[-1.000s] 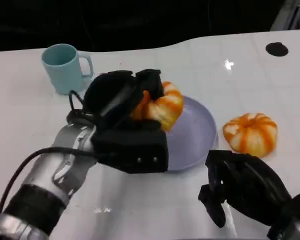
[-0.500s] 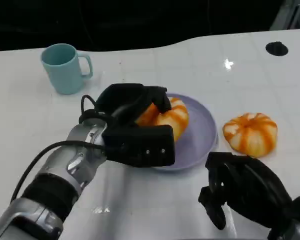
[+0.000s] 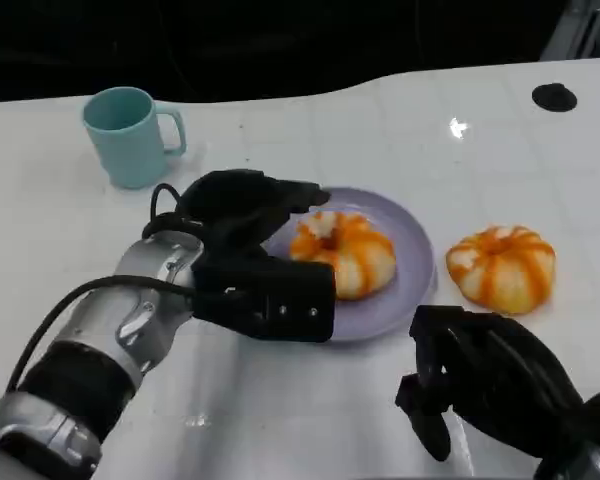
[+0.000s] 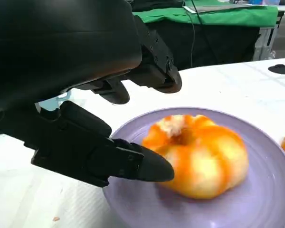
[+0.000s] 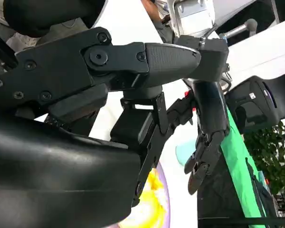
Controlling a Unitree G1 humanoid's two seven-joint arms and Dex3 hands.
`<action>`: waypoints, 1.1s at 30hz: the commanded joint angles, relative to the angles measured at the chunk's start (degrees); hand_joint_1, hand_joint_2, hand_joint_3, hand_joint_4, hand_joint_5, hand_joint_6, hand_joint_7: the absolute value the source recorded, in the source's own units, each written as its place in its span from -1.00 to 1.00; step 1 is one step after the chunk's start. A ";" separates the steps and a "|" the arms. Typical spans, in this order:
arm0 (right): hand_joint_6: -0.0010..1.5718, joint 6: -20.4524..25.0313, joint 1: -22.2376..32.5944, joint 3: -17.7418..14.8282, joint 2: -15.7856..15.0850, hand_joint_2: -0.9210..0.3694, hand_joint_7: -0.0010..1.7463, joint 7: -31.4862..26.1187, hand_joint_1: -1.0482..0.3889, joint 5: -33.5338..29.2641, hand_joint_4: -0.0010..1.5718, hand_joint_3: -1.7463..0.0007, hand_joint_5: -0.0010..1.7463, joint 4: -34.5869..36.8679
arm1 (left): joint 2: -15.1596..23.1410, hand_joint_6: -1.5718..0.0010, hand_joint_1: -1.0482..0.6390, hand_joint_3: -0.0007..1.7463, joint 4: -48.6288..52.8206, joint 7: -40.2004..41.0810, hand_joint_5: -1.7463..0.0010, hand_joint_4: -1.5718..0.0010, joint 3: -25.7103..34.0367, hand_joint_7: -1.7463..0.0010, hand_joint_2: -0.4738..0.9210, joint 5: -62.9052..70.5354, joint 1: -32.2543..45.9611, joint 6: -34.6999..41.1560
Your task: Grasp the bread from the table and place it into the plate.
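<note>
An orange-and-cream round bread (image 3: 345, 251) lies on the lavender plate (image 3: 412, 260), free of any grip; the left wrist view shows the bread (image 4: 199, 154) resting on the plate (image 4: 270, 190). My left hand (image 3: 242, 215) hovers just left of it over the plate's edge, fingers (image 4: 133, 161) spread apart and holding nothing. A second, similar bread (image 3: 501, 267) sits on the table right of the plate. My right hand (image 3: 485, 385) rests low at the front right, fingers (image 5: 204, 142) loosely curled with nothing in them.
A light blue mug (image 3: 130, 135) stands at the back left of the white table (image 3: 310, 410). A small black disc (image 3: 554, 97) lies at the far right back. The table's far edge meets a dark background.
My left hand lowered the bread onto the plate, let go and drew back to the left with fingers spread. The right hand stayed put.
</note>
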 commanded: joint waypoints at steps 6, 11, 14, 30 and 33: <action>0.38 0.31 0.61 -0.24 -0.46 -1.00 0.76 -1.06 -0.87 0.17 0.66 0.50 0.82 -1.92 | 3.58 0.31 -0.55 -0.75 -11.08 -2.47 0.40 0.52 4.27 0.91 1.00 -6.23 7.11 -1.92; 0.37 0.78 -0.17 -0.59 -0.85 -1.00 0.76 -0.85 -0.87 0.36 0.65 0.49 0.82 -1.07 | 1.16 0.13 -0.45 -0.76 -21.00 -8.44 -0.09 0.54 12.15 0.88 1.00 -21.13 15.14 1.02; 0.38 0.72 -0.56 -0.91 -0.81 -1.00 0.77 -0.47 -0.87 0.63 0.65 0.51 0.82 -0.43 | -0.37 0.01 -0.36 -0.75 -26.32 -11.15 -0.31 0.40 15.50 0.82 1.00 -28.71 19.33 2.78; 0.35 -0.52 -1.15 -1.37 -0.97 -1.00 0.79 0.04 -0.86 -0.24 0.63 0.48 0.84 1.06 | -5.27 0.27 -0.48 -0.60 -49.49 -18.10 -1.00 0.00 23.35 -1.00 1.00 -56.89 42.34 13.92; 0.35 -0.95 -1.37 -1.24 -0.52 -1.00 0.79 -0.11 -0.86 -0.31 0.62 0.49 0.84 1.74 | -6.36 0.23 -0.45 -0.60 -50.86 -18.48 -1.00 -0.04 23.52 -1.00 1.00 -59.76 45.98 14.41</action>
